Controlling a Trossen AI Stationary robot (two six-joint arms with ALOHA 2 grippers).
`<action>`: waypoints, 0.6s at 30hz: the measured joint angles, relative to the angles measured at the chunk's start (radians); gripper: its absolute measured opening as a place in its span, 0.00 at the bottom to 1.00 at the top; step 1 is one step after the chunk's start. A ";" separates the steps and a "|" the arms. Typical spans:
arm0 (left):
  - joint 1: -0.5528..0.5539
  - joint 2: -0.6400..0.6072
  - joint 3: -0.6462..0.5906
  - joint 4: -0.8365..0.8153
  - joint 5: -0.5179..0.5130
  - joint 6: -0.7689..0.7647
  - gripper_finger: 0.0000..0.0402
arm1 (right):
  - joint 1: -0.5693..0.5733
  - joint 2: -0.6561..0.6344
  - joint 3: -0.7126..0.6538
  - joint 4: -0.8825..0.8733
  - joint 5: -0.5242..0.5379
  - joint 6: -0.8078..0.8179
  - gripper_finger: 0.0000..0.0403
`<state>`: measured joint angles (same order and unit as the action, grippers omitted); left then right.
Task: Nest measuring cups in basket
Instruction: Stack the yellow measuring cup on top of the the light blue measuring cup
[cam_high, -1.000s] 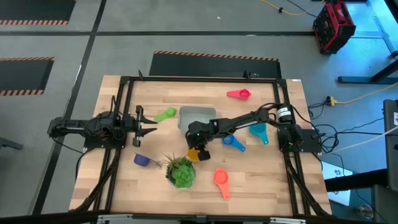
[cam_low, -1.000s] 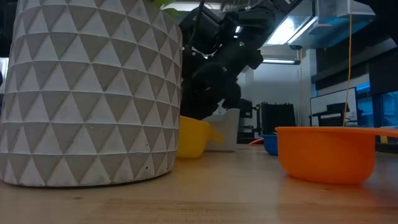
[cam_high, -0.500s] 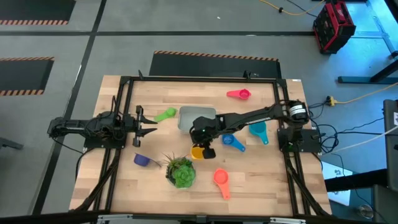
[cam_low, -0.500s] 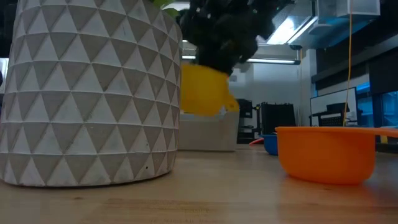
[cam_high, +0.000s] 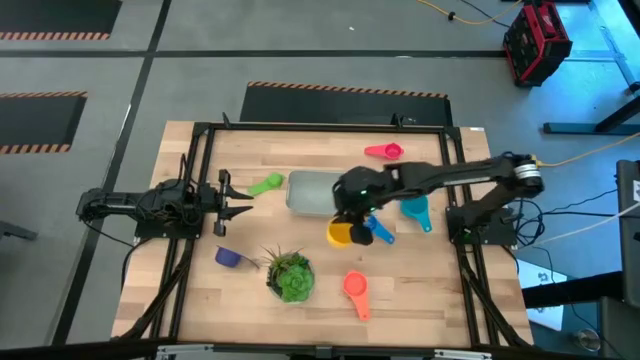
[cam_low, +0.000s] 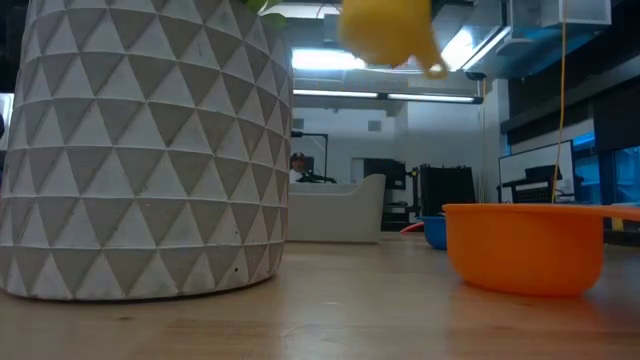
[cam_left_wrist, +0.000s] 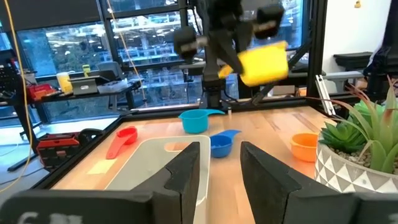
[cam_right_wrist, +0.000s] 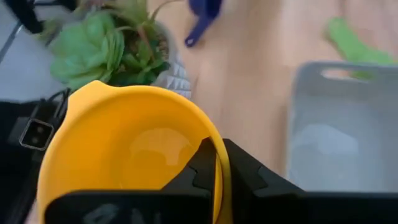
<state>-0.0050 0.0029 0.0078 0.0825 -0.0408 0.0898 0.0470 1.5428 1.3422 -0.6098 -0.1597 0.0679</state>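
My right gripper (cam_high: 350, 222) is shut on the yellow measuring cup (cam_high: 340, 234) and holds it high over the table's middle, just near of the pale grey basket (cam_high: 312, 192). The cup also shows in the low view (cam_low: 390, 30) and the left wrist view (cam_left_wrist: 264, 62). The basket stands on the table. Green (cam_high: 265, 185), pink (cam_high: 385, 152), teal (cam_high: 415, 210), blue (cam_high: 375, 228), purple (cam_high: 232, 257) and orange (cam_high: 355, 290) cups lie around it. My left gripper (cam_left_wrist: 224, 174) waits open at the table's left edge, pointing level at the basket (cam_left_wrist: 161, 162). My right gripper pinches the yellow cup's rim wall (cam_right_wrist: 221, 163), one finger (cam_right_wrist: 202, 165) inside the bowl and one (cam_right_wrist: 245, 168) outside. The fingers slant down from above, from the table's right. The cup is lifted clear of the table, its opening (cam_right_wrist: 130, 149) toward the wrist camera.
A leafy plant in a white patterned pot (cam_high: 290, 275) stands near the front edge, left of the orange cup (cam_low: 525, 245), and fills the low view's left (cam_low: 140, 150). A black frame (cam_high: 200, 130) borders the wooden table.
My right gripper has risen steeply and drawn back toward the table's right edge, rolling a little, still shut. The yellow cup, which stood on the table beside the plant pot, is now lifted clear and high above it.
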 joint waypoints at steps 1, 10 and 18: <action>0.000 0.000 0.000 -0.001 0.001 0.000 0.27 | 0.000 -0.027 0.000 -0.026 0.028 0.023 0.05; 0.000 0.000 0.000 0.000 -0.001 0.000 0.27 | -0.001 -0.222 0.001 -0.282 0.235 0.274 0.05; 0.000 0.000 0.000 0.000 0.000 0.000 0.27 | -0.001 -0.320 -0.004 -0.456 0.274 0.430 0.05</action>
<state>-0.0048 0.0029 0.0078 0.0822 -0.0410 0.0895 0.0460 1.2226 1.3380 -1.0653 0.1142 0.4984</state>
